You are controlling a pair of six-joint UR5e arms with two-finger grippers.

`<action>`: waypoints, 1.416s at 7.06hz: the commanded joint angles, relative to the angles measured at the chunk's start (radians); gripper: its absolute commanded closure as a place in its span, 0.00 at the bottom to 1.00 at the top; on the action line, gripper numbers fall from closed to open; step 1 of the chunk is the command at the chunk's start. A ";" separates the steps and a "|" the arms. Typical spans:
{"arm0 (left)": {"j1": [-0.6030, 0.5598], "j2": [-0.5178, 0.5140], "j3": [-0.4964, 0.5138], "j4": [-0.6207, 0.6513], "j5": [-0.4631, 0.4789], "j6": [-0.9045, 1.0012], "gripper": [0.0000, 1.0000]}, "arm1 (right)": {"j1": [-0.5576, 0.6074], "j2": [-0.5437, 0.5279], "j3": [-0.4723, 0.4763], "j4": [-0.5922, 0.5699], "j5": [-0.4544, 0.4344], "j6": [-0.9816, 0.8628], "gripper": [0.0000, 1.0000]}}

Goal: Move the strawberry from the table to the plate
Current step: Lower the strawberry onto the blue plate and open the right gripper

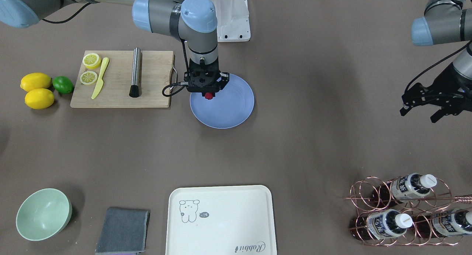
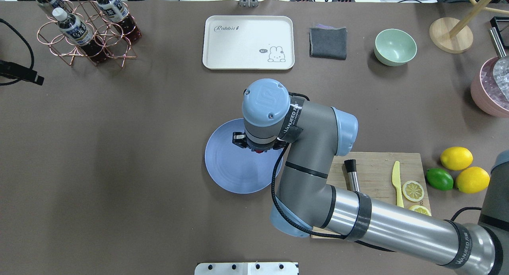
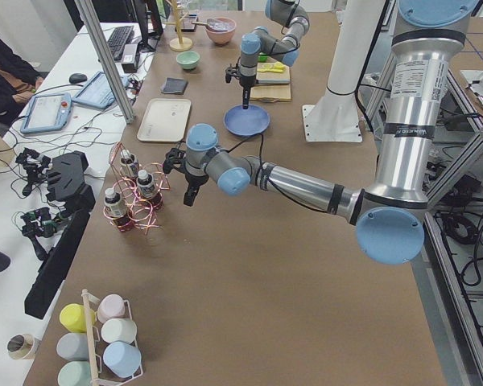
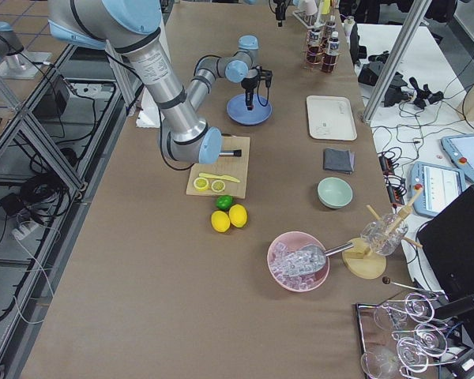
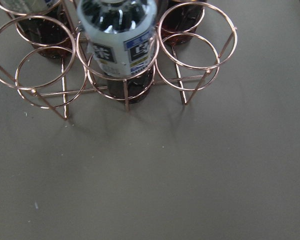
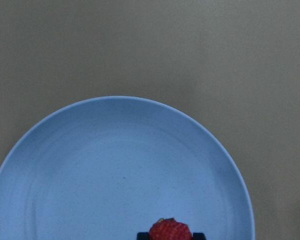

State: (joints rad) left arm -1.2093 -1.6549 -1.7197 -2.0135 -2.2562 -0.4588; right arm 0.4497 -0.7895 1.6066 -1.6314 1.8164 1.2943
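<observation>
I saw right pincer [image 1: 208,94] clamped on strawberry [image 6: 170,231], over blue plate [image 1: 236,115] at mid-table, beside cutting board [image 1: 155,74]. Could not tell whether berry touched plate. Left pincer [image 1: 420,114] hung spread wide, empty, above table [image 1: 313,144] toward its left end, near copper bottle rack [image 1: 363,198].

Wooden cutting board [image 1: 147,69] holding two lemon slices [image 1: 91,60], a yellow knife [image 1: 100,78] and a steel rod [image 1: 136,71] (dark-tipped); two lemons [image 1: 35,81] and a lime [image 1: 63,84] lie beside it.
</observation>
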 commanded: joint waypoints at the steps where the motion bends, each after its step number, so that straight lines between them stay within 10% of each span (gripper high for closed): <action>1: -0.079 0.036 0.000 0.045 -0.029 0.113 0.02 | -0.025 0.018 -0.115 0.164 -0.019 0.031 1.00; 3: -0.111 0.046 -0.001 0.045 -0.083 0.117 0.02 | -0.026 0.018 -0.134 0.180 -0.017 0.031 1.00; 5: -0.114 0.046 -0.001 0.045 -0.091 0.117 0.02 | -0.032 0.019 -0.123 0.177 -0.015 0.046 0.01; 8: -0.145 0.070 -0.012 0.045 -0.114 0.117 0.02 | 0.004 0.012 -0.007 0.055 0.010 0.054 0.00; 10: -0.168 0.093 -0.020 0.045 -0.114 0.118 0.02 | 0.187 -0.086 0.187 -0.142 0.191 -0.101 0.00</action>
State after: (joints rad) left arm -1.3623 -1.5756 -1.7352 -1.9681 -2.3697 -0.3417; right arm 0.5293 -0.8116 1.6756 -1.6523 1.9119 1.2988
